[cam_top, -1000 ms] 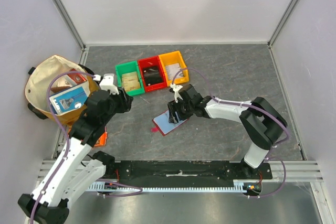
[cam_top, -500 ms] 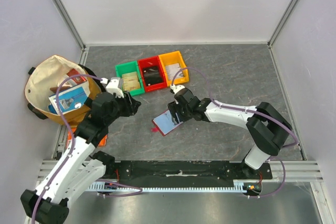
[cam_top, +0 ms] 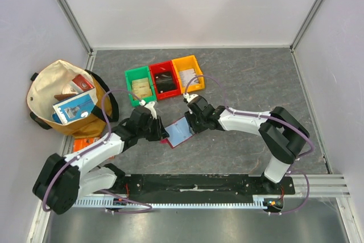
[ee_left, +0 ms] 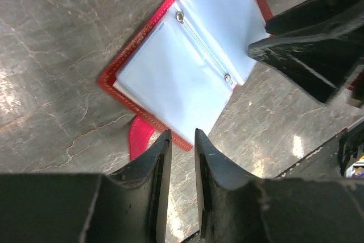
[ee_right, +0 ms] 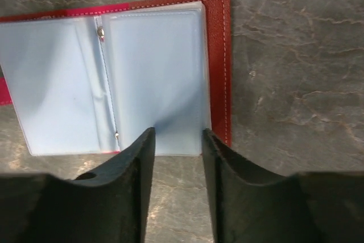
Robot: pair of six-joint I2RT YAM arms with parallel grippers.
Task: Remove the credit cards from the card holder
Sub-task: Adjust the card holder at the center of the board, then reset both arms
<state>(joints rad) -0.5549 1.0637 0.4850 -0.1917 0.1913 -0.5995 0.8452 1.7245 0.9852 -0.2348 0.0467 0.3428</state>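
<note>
The card holder [cam_top: 178,131] lies open on the table, dark-red cover down, pale blue clear sleeves up. It also shows in the left wrist view [ee_left: 187,66] and the right wrist view [ee_right: 148,78]. A pink-red corner [ee_left: 139,136] sticks out from under its edge. My left gripper [cam_top: 161,131] is low at the holder's left edge, jaws a narrow gap apart and empty [ee_left: 182,135]. My right gripper [cam_top: 193,122] is at the holder's right edge, open and empty, its fingertips over the sleeve's edge [ee_right: 176,132]. No credit cards are visible in the sleeves.
A green bin [cam_top: 140,85], a red bin [cam_top: 164,79] and a yellow bin [cam_top: 187,73] stand in a row behind the holder, each with something inside. A cloth bag [cam_top: 42,92] with boxes sits at the far left. An orange packet [cam_top: 85,143] lies by the left arm.
My left arm has swung down and to the right, from near the bag to the holder's left edge. My right gripper has stayed at the holder, shifting slightly.
</note>
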